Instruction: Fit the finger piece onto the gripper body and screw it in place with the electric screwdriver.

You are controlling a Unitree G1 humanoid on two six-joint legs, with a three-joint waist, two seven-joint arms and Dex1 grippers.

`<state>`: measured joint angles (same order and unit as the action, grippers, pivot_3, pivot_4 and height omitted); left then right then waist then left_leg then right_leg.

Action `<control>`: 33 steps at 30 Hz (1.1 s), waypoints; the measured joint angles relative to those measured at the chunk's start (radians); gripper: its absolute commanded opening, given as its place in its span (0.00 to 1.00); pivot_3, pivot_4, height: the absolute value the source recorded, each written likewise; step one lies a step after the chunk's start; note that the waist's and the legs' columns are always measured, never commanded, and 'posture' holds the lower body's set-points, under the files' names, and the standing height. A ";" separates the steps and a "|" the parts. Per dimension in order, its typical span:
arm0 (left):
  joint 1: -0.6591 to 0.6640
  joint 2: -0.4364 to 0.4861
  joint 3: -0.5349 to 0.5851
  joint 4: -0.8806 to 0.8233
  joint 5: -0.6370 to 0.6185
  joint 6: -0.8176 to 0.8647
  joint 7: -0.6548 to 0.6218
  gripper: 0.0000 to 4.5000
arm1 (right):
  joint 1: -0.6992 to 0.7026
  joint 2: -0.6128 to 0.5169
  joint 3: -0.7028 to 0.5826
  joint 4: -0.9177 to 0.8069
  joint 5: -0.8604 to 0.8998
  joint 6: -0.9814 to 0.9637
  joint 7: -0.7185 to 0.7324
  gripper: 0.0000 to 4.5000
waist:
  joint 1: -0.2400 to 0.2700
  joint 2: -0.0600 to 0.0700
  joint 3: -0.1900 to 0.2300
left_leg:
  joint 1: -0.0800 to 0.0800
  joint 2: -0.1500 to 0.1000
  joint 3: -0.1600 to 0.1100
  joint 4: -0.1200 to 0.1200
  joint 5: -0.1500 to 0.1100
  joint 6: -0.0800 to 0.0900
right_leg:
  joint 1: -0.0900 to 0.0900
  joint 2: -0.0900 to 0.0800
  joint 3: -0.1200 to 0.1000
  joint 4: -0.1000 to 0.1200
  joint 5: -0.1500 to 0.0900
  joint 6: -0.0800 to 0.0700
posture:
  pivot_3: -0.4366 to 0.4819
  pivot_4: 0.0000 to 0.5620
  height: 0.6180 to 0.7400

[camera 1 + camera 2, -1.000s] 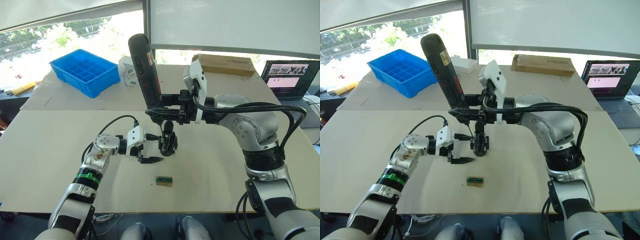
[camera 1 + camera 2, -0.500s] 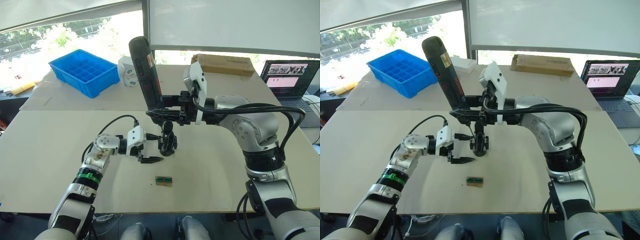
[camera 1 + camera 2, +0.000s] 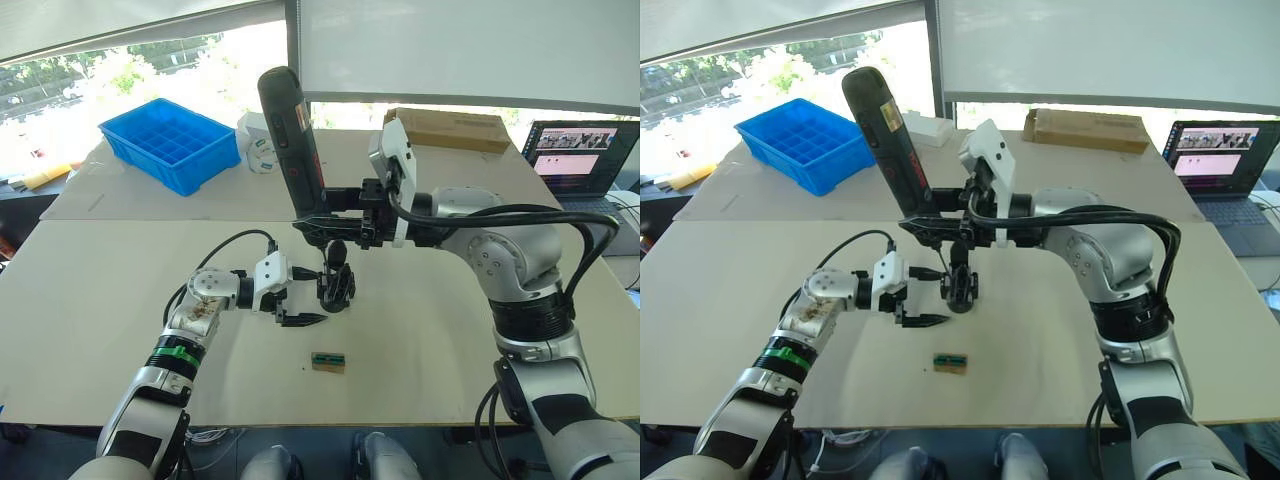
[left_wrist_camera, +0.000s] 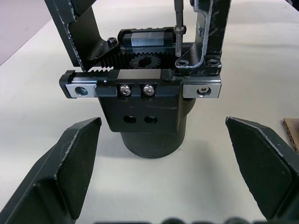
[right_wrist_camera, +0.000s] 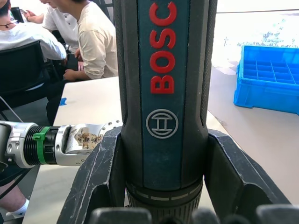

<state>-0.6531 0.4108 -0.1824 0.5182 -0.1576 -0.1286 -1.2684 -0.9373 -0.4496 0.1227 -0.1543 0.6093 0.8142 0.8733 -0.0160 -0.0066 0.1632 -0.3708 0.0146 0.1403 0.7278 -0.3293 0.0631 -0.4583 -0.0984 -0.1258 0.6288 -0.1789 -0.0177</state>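
Note:
The electric screwdriver (image 3: 292,140) stands nearly upright, leaning slightly away, with my right gripper (image 3: 335,218) shut on its lower barrel; in the right wrist view its fingers (image 5: 100,177) clamp both sides of the barrel. Its thin bit (image 4: 178,28) comes down onto the top of the gripper body (image 3: 335,286), beside the foot of an upright black finger piece (image 4: 209,32). A second upright black piece (image 4: 74,28) rises at the body's other end. My left gripper (image 3: 305,318) is open just left of the body, its fingers (image 4: 70,172) apart on either side without touching it.
A small brown-and-green block (image 3: 327,361) lies nearer the front edge. A blue compartment bin (image 3: 170,143), a white item (image 3: 258,150) and a cardboard box (image 3: 450,128) sit at the back. A laptop (image 3: 580,155) is at far right. People sit beyond the table (image 5: 84,42).
The right arm and the screwdriver's top have shifted very slightly. The bit stays on the gripper body, and the left gripper has not moved.

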 measured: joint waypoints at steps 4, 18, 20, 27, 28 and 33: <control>0.000 0.000 0.000 0.000 0.000 0.000 0.001 1.00 | 0.000 -0.001 0.000 -0.003 0.001 0.000 -0.001 0.43 | 0.000 0.000 0.000 | 0.000 0.000 0.000 0.000 0.000 0.000 | 0.000 0.000 0.000 0.000 0.000 0.000 | 0.48 0.27 0.98; 0.000 -0.001 0.000 0.000 0.000 0.000 0.004 1.00 | 0.009 0.005 0.001 -0.014 0.001 0.000 -0.005 0.43 | 0.000 0.000 0.000 | 0.000 0.000 0.000 0.000 0.000 0.000 | 0.000 0.000 0.000 0.000 0.000 0.000 | 0.48 0.27 0.98; 0.000 -0.002 0.000 0.000 0.000 0.000 0.005 1.00 | 0.013 0.005 0.003 -0.014 0.001 0.000 -0.003 0.43 | 0.000 0.000 0.000 | 0.000 0.000 0.000 0.000 0.000 0.000 | 0.000 0.000 0.000 0.000 0.000 0.000 | 0.48 0.27 0.98; 0.000 -0.002 0.000 0.000 0.000 0.000 0.007 1.00 | 0.016 0.004 0.004 -0.014 -0.006 0.000 -0.002 0.43 | 0.000 0.000 0.000 | 0.000 0.000 0.000 0.000 0.000 0.000 | 0.000 0.000 0.000 0.000 0.000 0.000 | 0.48 0.27 0.98; 0.000 -0.002 0.000 0.000 0.000 0.000 0.007 1.00 | 0.016 0.004 0.004 -0.014 -0.008 0.000 -0.001 0.43 | 0.000 0.000 0.000 | 0.000 0.000 0.000 0.000 0.000 0.000 | 0.000 0.000 0.000 0.000 0.000 0.000 | 0.48 0.27 0.98; 0.000 -0.003 0.000 0.000 0.000 0.000 0.008 1.00 | 0.018 0.004 0.007 -0.013 -0.027 -0.007 0.000 0.43 | 0.000 0.000 0.000 | 0.000 0.000 0.000 0.000 0.000 0.000 | 0.000 0.000 0.000 0.000 0.000 0.000 | 0.48 0.27 0.98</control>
<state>-0.6532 0.4080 -0.1824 0.5183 -0.1576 -0.1286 -1.2609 -0.9193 -0.4454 0.1301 -0.1676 0.5823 0.8075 0.8734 -0.0159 -0.0066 0.1632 -0.3708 0.0146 0.1403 0.7278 -0.3293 0.0631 -0.4583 -0.0984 -0.1257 0.6288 -0.1789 -0.0177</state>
